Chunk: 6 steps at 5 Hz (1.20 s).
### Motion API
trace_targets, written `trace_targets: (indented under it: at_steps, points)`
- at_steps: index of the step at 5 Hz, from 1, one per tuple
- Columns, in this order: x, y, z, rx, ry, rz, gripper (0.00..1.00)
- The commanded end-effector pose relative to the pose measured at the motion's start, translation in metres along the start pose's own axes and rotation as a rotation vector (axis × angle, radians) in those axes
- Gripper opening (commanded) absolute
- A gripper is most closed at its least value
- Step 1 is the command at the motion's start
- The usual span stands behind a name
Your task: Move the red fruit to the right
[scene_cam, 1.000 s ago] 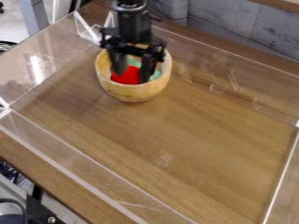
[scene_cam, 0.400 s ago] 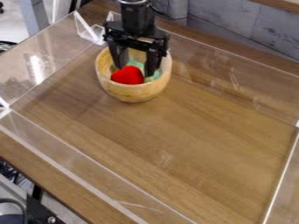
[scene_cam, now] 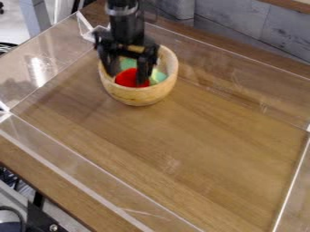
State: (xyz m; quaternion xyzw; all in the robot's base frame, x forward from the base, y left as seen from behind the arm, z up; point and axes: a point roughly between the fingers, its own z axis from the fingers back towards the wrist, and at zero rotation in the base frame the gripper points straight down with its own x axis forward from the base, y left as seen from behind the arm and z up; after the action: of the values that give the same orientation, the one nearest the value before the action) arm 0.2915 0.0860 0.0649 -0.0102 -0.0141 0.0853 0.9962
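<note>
The gripper (scene_cam: 127, 65) hangs over the wooden bowl (scene_cam: 160, 89), jaws spread wide, straddling the red fruit (scene_cam: 129, 79) inside

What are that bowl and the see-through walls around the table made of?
The bowl looks like light, smooth-turned wood, pale tan with a matte sheen. The walls look like clear acrylic or similar plastic: transparent with glare streaks and bright edges.

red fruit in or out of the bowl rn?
In. The red fruit sits inside the wooden bowl, beside a light-green block. The open gripper straddles it; no lift visible.
</note>
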Motion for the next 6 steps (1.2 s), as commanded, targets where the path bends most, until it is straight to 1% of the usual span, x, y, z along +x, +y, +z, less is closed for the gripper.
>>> trace_targets:
  at_steps: [1,2,3,4,5,6]
  points:
    - [-0.006,0.006,-0.004,0.004,-0.021,0.002,1.0]
    - [-0.003,0.005,0.009,0.004,-0.028,-0.016,1.0]
    - [0.0,0.007,0.022,0.0,-0.031,-0.028,0.0]
    - [0.002,0.001,0.027,-0.005,-0.04,-0.027,0.0]
    - [0.005,-0.004,0.026,-0.005,-0.04,-0.027,0.0]
    - [-0.006,-0.013,0.048,-0.011,-0.073,-0.016,0.0]
